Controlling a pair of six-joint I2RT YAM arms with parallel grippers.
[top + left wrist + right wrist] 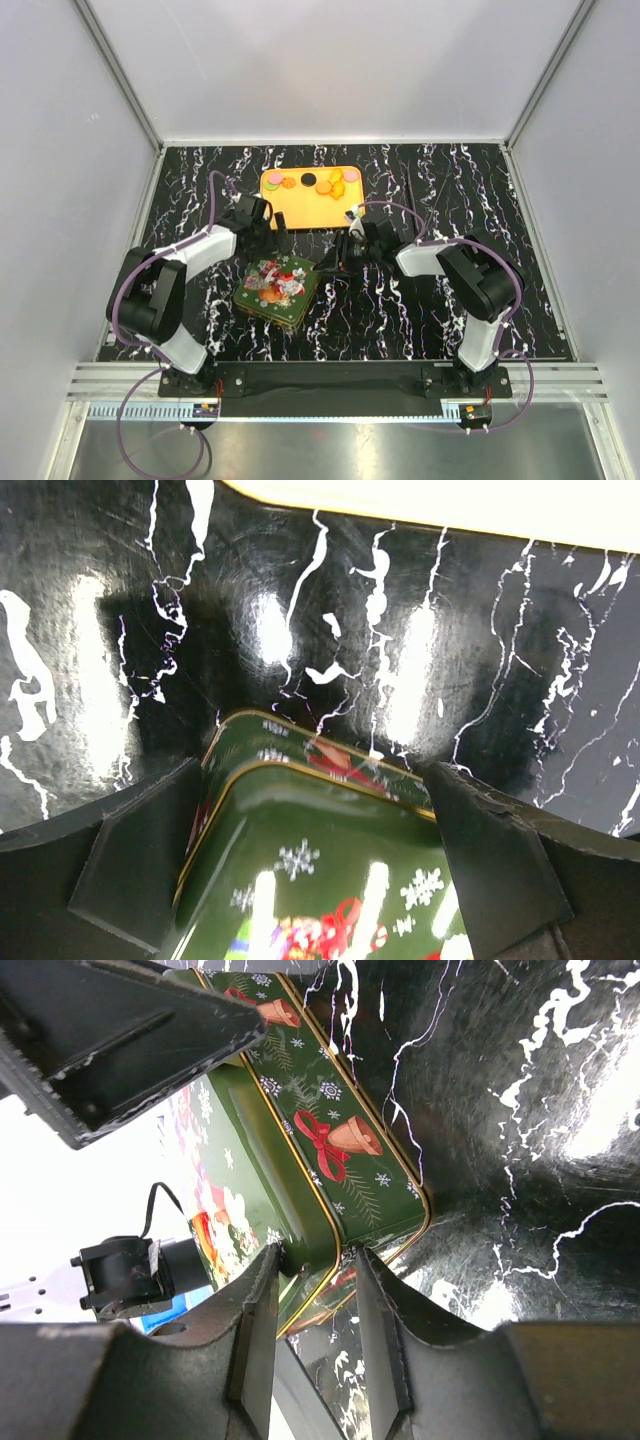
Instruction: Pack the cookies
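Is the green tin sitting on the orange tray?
No, the tin stands on the black marbled table, nearer the arms than the tray.

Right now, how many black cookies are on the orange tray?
1. One black cookie sits at the middle of the orange tray's far edge. More may hide under the orange pile.

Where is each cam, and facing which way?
Top external: above, behind the bases, looking down at the table, tray and tin; both arms show.
Left wrist: on the left arm, aimed past the open left end effector at the tin lid.
Right wrist: on the right arm, facing the tin's corner; the right end effector shows.
Shared: all see the tin.
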